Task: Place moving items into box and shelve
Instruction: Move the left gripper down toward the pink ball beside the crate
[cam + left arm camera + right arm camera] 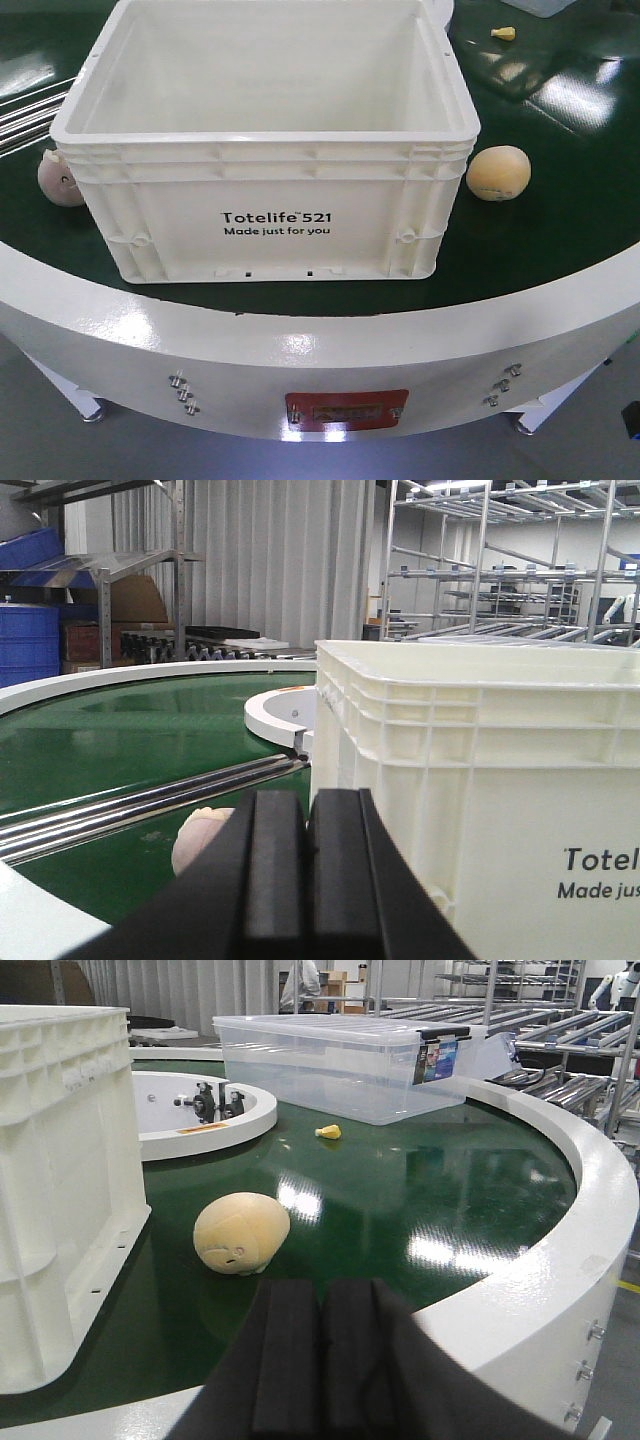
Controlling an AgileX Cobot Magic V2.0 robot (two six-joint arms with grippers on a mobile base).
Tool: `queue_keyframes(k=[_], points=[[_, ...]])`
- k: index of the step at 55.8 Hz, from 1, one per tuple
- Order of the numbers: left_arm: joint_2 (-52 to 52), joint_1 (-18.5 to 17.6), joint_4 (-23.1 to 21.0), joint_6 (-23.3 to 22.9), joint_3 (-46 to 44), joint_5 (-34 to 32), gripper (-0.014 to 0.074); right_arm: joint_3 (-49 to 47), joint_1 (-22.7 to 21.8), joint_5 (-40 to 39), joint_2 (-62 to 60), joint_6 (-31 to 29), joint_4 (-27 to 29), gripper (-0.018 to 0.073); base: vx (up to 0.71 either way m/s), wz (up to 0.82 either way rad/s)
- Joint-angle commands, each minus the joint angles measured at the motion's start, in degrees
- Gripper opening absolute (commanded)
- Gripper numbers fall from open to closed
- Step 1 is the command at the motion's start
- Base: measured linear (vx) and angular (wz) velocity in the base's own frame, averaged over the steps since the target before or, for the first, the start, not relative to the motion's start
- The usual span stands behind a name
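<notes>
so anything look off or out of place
Nothing damaged or spilled. The white crate sits upright and empty, with the tan-yellow piece to its right and the pinkish piece to its left on the green belt. One small yellow scrap lies loose farther back.

The left gripper (307,812) is formed by two matte black rectangular pads (the surface seems rubber-like), flanked by sloped black sides. The right gripper (321,1302) is built alike, its sides looking dark grey.
</notes>
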Motion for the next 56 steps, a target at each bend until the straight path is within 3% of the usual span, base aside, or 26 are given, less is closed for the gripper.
queue_keyframes(k=[1, 22, 33, 45, 49, 50, 56], points=[[-0.8, 0.0, -0.1, -0.6, 1.8, -4.5, -0.0007, 0.3, 0.1, -4.4, -0.4, -0.3, -0.4, -0.0008, 0.00, 0.00], [-0.8, 0.0, -0.1, -0.9, 1.0, -5.9, -0.0007, 0.3, 0.1, -4.4, -0.4, -0.3, -0.4, -0.0008, 0.00, 0.00], [0.8, 0.0, -0.1, -1.8, -5.8, 1.8, -0.0007, 0.3, 0.1, -4.4, -0.4, -0.4, -0.4, -0.0008, 0.00, 0.00], [13.2, 0.0, -0.1, -2.3, -16.2, 2.5, -0.0007, 0.3, 0.1, -4.4, -0.4, -0.7, -0.4, -0.0008, 0.00, 0.00], [19.3, 0.0, -0.1, -2.3, -20.8, 2.2, -0.0007, 0.3, 0.1, -4.9, -0.4, -0.7, -0.4, -0.0008, 0.00, 0.00], [26.5, 0.0, -0.1, -2.3, -27.2, 2.5, -0.0007, 0.3, 0.1, -5.4, -0.4, -0.7, -0.4, -0.0008, 0.00, 0.00], [35.2, 0.0, -0.1, -2.3, -33.7, 2.7, -0.0007, 0.3, 0.1, -5.4, -0.4, -0.7, -0.4, -0.0008, 0.00, 0.00]])
